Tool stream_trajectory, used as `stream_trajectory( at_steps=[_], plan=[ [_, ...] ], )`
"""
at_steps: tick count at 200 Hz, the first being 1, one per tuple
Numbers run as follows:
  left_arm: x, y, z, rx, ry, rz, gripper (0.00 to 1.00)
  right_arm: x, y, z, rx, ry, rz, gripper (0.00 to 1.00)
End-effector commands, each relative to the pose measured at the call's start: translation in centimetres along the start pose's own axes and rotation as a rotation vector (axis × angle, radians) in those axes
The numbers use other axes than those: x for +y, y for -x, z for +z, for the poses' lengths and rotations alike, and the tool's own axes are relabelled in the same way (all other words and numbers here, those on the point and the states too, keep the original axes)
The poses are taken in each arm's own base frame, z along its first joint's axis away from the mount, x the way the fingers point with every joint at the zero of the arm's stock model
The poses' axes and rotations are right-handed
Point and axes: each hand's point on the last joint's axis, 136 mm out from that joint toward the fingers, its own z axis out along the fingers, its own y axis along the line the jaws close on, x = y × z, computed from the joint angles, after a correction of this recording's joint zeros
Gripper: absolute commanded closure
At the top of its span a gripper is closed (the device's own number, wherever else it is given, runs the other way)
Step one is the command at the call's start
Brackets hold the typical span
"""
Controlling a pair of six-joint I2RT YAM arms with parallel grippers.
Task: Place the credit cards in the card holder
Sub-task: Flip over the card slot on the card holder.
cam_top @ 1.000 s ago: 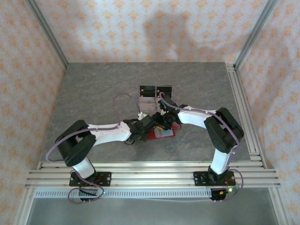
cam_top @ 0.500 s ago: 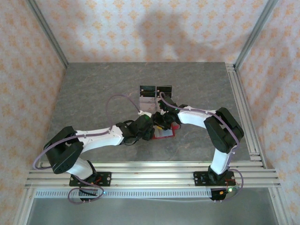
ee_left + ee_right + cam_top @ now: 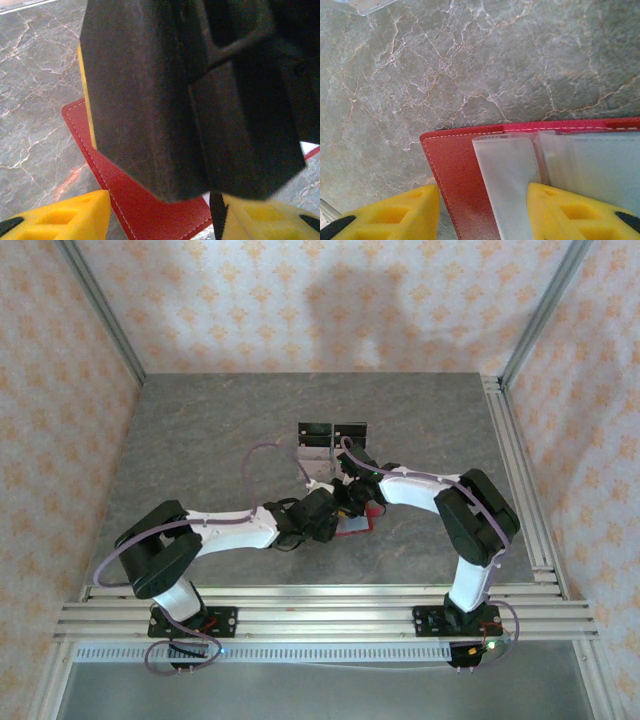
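Card holder (image 3: 357, 524), a small red leather-like folding wallet, lies spread open on the table just toward 6 o'clock from its centre, inner side up. That is probably so a card can slide into a pocket. In the right wrist view a pale grey-blue strip (image 3: 506, 172) lies across its lining. Whether it is one of the credit cards or only a pocket cannot be told.

The right gripper (image 3: 480, 215) reaches in from 2 o'clock. Its yellow fingers are parted and straddle the wallet's corner without pinching it, seemingly ready to pin or lift the flap. The left gripper (image 3: 160, 220) comes from 8 o'clock, fingers also spread and holding nothing, low over the red cover. A black housing (image 3: 190, 100), likely the right arm's wrist, sits close in front of its camera, so the two are crowded and contact is a risk.

At 12 o'clock from the wallet stands a clear plastic stand with black blocks (image 3: 322, 452). The table (image 3: 200, 440) is grey, marble-veined and matte. Peach patterned wallpaper (image 3: 300, 300) encloses it, and aluminium rails (image 3: 320, 605) run along the 6 o'clock edge.
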Motion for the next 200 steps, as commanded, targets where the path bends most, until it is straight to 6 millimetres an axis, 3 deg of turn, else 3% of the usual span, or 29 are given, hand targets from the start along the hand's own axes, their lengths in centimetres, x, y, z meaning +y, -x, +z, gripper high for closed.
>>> stream_trajectory(
  at_steps=[1, 85, 147, 200],
  plan=[
    [0.3, -0.2, 0.6, 0.013, 0.043, 0.017, 0.44, 0.6, 0.0, -0.1, -0.002, 0.016, 0.001, 0.51],
    [1.0, -2.1, 1.3, 0.059, 0.117, 0.097, 0.49, 3.7, 1.8, -3.3, -0.077, 0.046, -0.032, 0.50],
    [1.9, -2.3, 0.3, 0.028, 0.130, 0.085, 0.46, 3.7, 1.8, -3.2, -0.078, 0.049, -0.022, 0.50],
    [1.6, -1.2, -0.9, -0.047, 0.093, 0.049, 0.44, 3.6, 1.7, -2.6, -0.064, 0.069, -0.005, 0.50]
  ],
)
